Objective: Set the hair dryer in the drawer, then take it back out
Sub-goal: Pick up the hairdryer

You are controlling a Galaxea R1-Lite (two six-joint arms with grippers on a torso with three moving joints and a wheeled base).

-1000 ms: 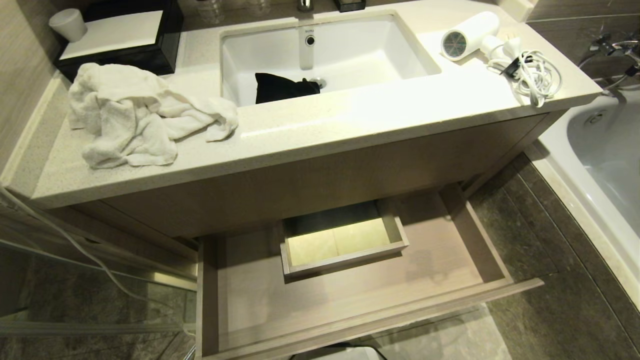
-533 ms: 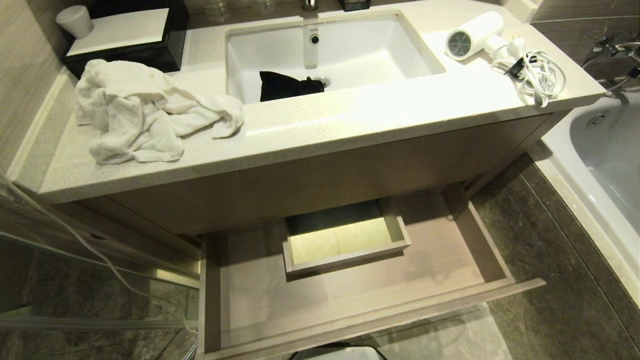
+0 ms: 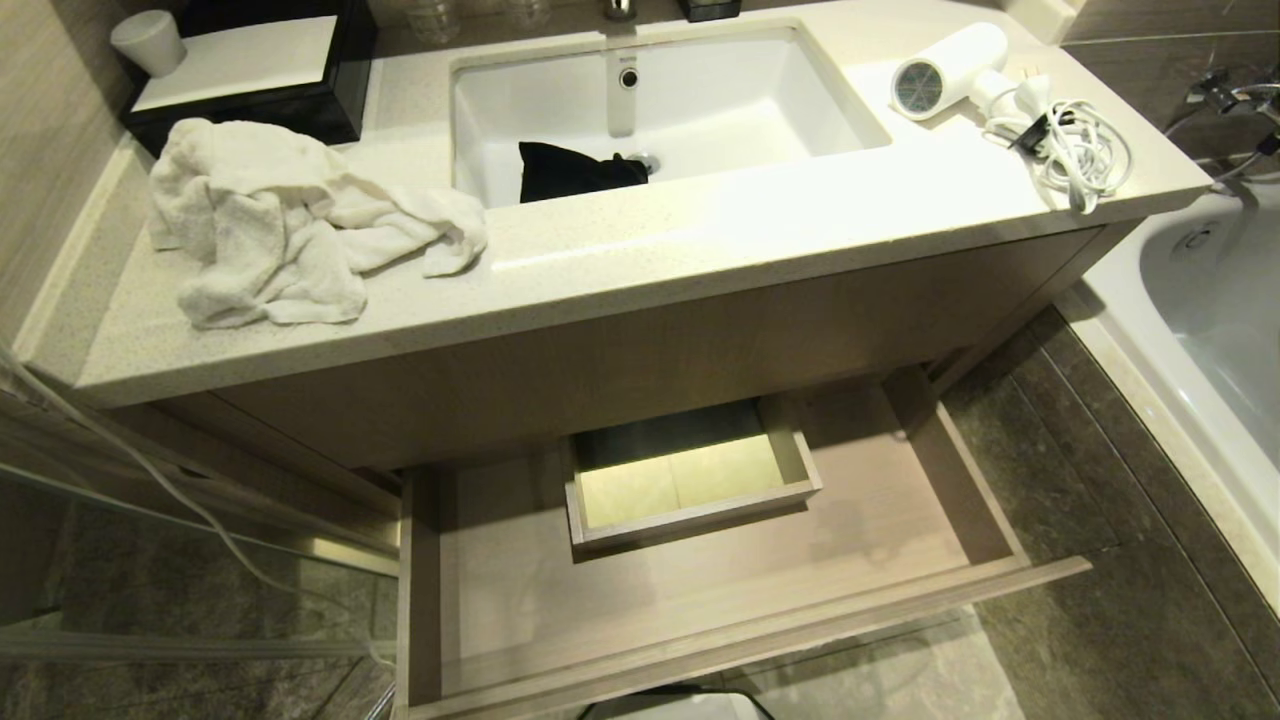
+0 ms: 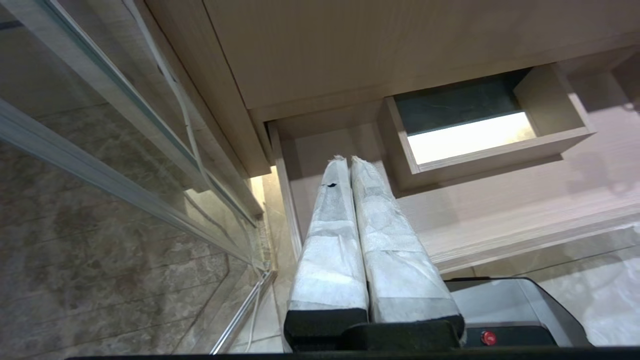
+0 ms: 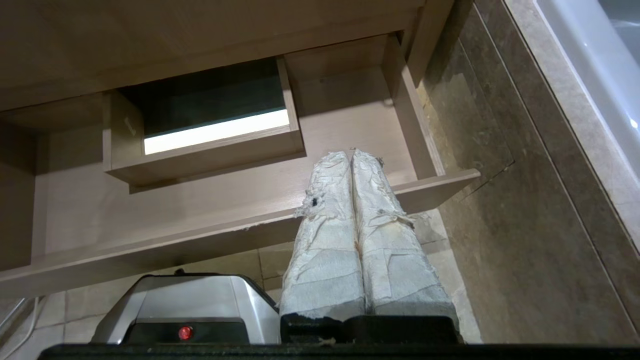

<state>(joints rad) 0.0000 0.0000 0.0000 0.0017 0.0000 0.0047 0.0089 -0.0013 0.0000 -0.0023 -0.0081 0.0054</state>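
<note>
A bathroom vanity is filling the head view: a pale stone table [image 3: 640, 250] with a white sink [image 3: 700, 110] sunk in its middle, dark floor tiles below, and the edge of a bathtub [image 3: 1200, 290] showing at the right of the frame. Between a second ago and half a second ago the whole picture slid slightly to the right, which reads as the camera settling and not as anything on the table moving; since then nothing is shifting.

The hair dryer [image 3: 945, 68] is lying in the upper right of the frame, on the table just beside the sink, its grey grille facing the camera and its bundled cord [image 3: 1075, 150] trailing toward the table's right edge. The drawer [image 3: 700, 590] is standing pulled out in the lower middle of the frame, with the boxed cutout [image 3: 690, 480] near its back and nothing lying on its floor.

Neither arm is showing in the head view. In the wrist views the left gripper [image 4: 347, 160] and the right gripper [image 5: 348, 152] are both hanging low in front of the open drawer, each with its padded fingers pressed together and holding nothing.

With the view now steady, the robot is probably lined up to begin: the drawer is ready, the dryer is untouched, and the first reach, likely by the right arm toward the dryer, is not yet begun. A crumpled white towel [image 3: 280, 230] is sitting at the left of the table, well apart from that path.
</note>
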